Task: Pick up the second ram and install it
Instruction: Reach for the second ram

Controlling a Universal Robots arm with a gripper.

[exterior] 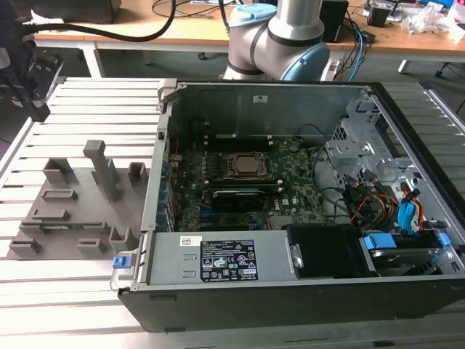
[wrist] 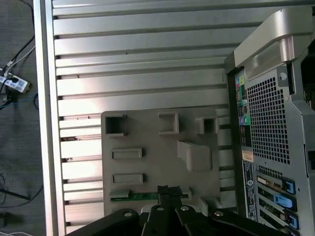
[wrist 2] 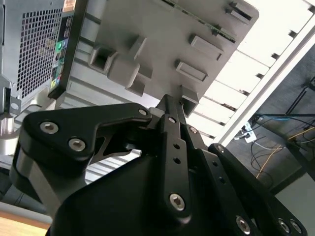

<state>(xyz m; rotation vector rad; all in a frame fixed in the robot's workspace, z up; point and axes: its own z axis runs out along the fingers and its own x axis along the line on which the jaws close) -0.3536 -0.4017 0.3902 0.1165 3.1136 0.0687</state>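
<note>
The claw (wrist: 164, 189) sits low in the middle of the first wrist view, its 2 fingers drawn together to a point with nothing between them. It hangs well above the work. In the second wrist view the same closed tip (wrist 2: 170, 101) stands at mid-frame, and the claw's body is cut off by the lower edge.

Past the tip lies the ram (wrist: 134, 197), a thin green strip resting in a slot of the grey fixture (wrist: 152, 147), low in the first wrist view and just left of the claw's point. The claw does not touch it. The strip's right end runs behind the claw, so its full length cannot be seen.

My judgement is that the task is barely begun: the ram is not yet picked up, and both the lift and the seating remain to be done.

The fixture rests on the slatted table (wrist: 138, 64), beside the back panel of the open case (wrist: 268, 123) at the right of that frame.

In the exterior view the board (exterior: 290, 182) lies inside the case at mid-frame. Its memory slots are hard to make out, and I cannot tell whether 1 already holds a strip. The ram itself is too thin to pick out on the fixture at the left of that view.
</note>
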